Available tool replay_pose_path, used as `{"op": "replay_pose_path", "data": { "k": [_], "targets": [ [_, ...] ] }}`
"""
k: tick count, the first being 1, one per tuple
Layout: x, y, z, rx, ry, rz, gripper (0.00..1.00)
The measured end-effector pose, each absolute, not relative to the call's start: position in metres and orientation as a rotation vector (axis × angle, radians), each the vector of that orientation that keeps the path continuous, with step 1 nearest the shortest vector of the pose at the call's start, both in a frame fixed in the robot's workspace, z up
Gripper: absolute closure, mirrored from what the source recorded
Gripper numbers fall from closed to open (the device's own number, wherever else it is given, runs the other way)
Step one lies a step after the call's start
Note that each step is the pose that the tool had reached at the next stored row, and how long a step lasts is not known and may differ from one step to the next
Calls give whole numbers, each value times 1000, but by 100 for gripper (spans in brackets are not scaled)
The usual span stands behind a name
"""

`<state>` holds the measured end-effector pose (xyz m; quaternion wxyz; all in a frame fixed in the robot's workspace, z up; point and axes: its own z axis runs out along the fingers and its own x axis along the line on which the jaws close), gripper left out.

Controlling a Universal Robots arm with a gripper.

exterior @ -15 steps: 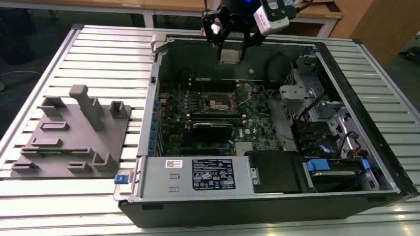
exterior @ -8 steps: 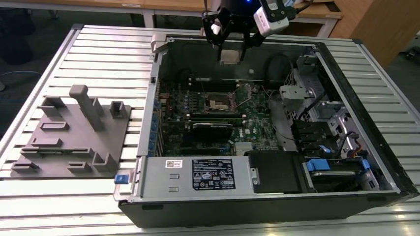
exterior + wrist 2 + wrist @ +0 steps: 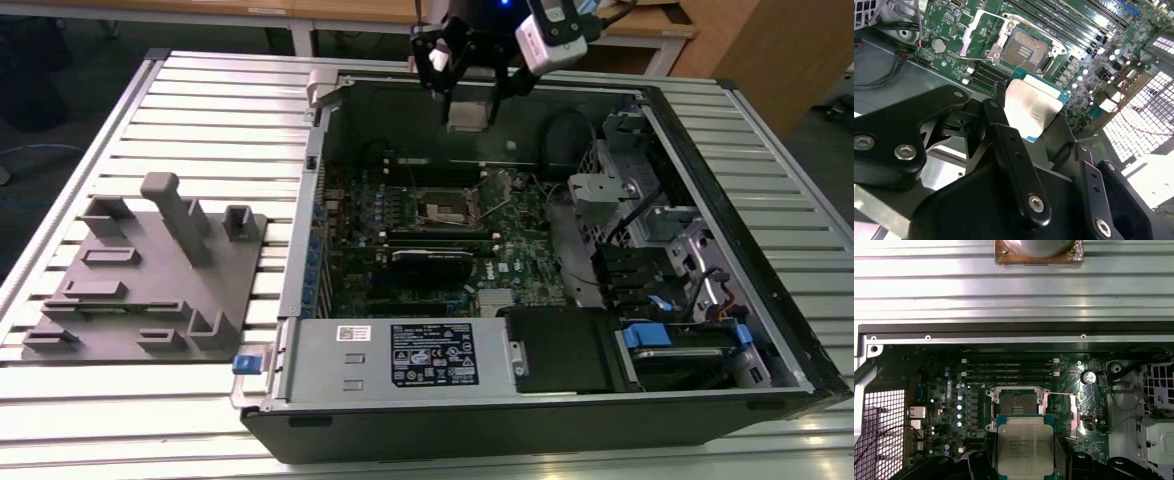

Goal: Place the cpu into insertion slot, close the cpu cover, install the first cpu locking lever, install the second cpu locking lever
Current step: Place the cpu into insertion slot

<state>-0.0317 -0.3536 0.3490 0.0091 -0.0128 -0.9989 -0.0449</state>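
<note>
Gripper point(image 3: 470, 104) clenched on the cpu point(image 3: 467, 118) by opposite edges, high over the open computer case point(image 3: 561, 425). Cpu sits at 12 o'clock from the uncovered insertion slot point(image 3: 447, 207). Metal top faces both wrist views. Cpu is near-square, with its edges parallel to the slot rim.

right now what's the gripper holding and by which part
The small flat square silver-grey metal-topped cpu, pinched at two opposite side edges in the gripper.

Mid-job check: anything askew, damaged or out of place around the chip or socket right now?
Nothing stands out. The cpu sits flat in the pincer, edges square to the insertion slot, which is open and empty with the cpu cover swung aside.
</note>
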Motion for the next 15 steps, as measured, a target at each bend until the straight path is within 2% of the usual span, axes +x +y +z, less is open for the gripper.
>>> {"op": "replay_pose_path", "data": {
  "k": [15],
  "targets": [
    [-32, -354, 333, -40, -3124, -140, 46]
  ]
}}
